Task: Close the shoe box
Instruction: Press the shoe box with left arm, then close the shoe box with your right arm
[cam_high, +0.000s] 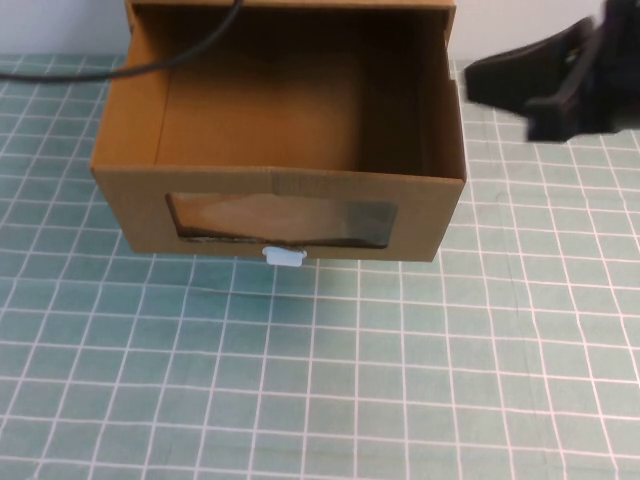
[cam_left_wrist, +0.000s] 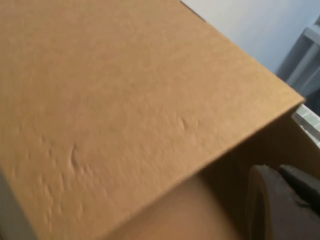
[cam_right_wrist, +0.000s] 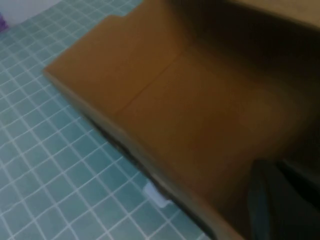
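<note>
The shoe box stands at the back middle of the mat, a brown cardboard box with its lid open at the back, with nothing inside. Its front panel has a clear window and a small white pull tab at the lower edge. My right gripper hovers just off the box's right rear corner; in the right wrist view the right gripper looks down into the box, with the tab below. My left gripper is close to a flat cardboard panel of the box and is out of the high view.
A green mat with a white grid covers the table in front of the box. A black cable drapes across the box's back left corner. A pale wall stands behind the box.
</note>
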